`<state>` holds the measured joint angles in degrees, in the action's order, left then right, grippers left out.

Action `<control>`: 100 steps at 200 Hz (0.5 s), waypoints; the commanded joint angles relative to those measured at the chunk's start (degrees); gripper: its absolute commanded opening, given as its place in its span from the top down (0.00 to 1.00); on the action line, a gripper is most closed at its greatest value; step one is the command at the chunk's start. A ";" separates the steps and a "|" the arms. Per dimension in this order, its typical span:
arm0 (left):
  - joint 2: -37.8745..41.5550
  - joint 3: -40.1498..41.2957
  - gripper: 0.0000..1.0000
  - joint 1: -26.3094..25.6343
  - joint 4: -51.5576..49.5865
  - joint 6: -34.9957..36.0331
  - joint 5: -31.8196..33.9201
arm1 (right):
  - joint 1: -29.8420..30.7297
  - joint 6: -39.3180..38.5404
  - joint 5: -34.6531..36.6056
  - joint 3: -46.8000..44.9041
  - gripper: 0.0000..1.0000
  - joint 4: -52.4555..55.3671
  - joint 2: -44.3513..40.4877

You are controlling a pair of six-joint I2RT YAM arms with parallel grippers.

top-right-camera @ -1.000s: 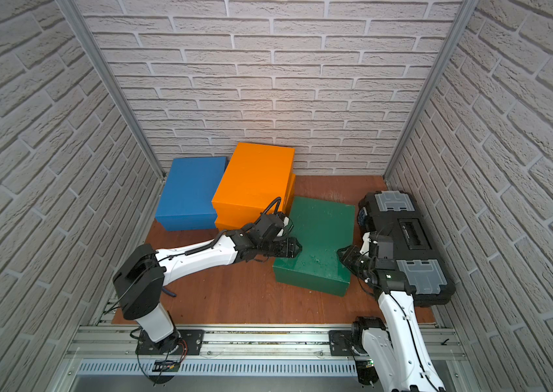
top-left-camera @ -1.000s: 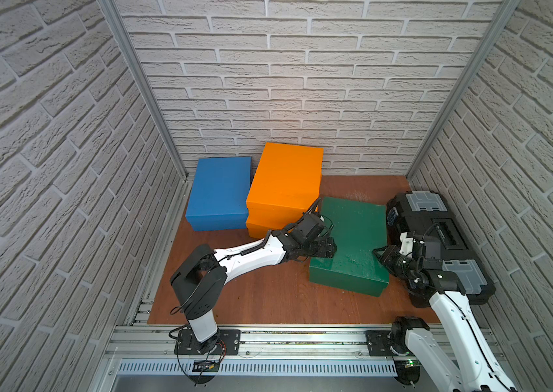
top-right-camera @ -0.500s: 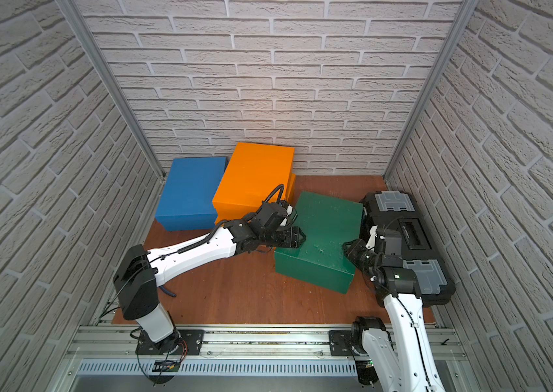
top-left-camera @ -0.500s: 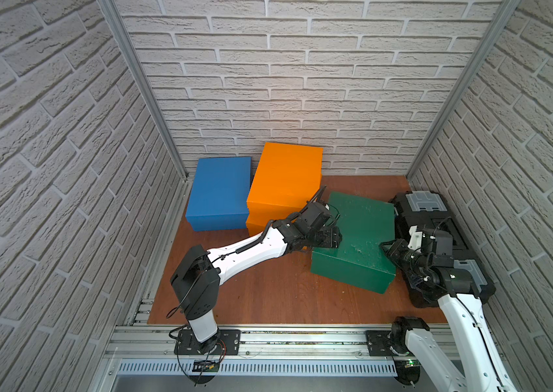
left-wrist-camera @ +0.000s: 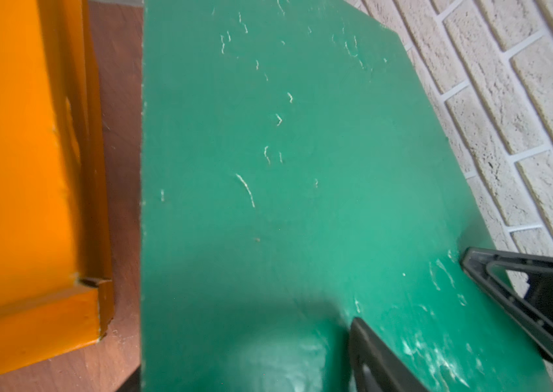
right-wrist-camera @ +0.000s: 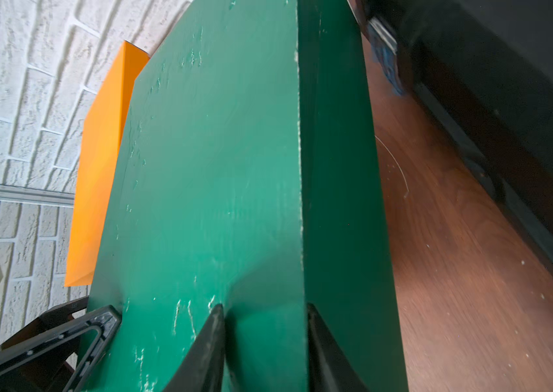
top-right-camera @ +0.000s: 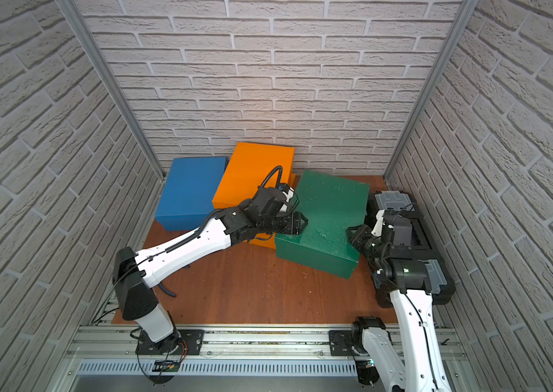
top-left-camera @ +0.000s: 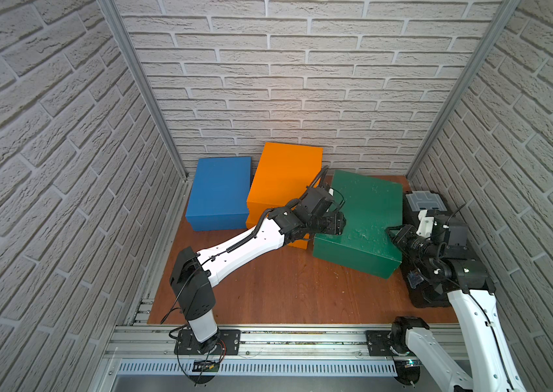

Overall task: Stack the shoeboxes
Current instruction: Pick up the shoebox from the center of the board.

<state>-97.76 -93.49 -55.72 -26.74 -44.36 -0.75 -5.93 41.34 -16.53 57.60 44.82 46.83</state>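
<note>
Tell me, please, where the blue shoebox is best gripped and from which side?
Grip the blue shoebox at its near short end, coming from the open floor in front. It lies flat, far end by the back wall and one long side close beside the orange stack, so that end looks the freest. Its top seems too broad to pinch across.

Pale grey-white brick-pattern walls [top-left-camera: 336, 85] enclose the space on three sides; slim metal corner posts [top-left-camera: 140, 85] run up where they meet; the worktop [top-left-camera: 285, 292] is reddish-brown wood; a slotted aluminium rail [top-left-camera: 285, 339] edges its front; a warm glow lights the back wall's foot.
</note>
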 commanded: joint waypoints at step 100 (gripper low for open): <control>2.16 -13.86 0.28 -4.77 9.14 13.28 -7.33 | 13.15 -0.49 -9.11 17.20 0.70 -4.74 11.39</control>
<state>-96.03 -103.46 -55.05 -32.67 -38.81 6.24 1.32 41.30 -11.79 71.85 44.47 54.74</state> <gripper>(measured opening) 0.725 0.351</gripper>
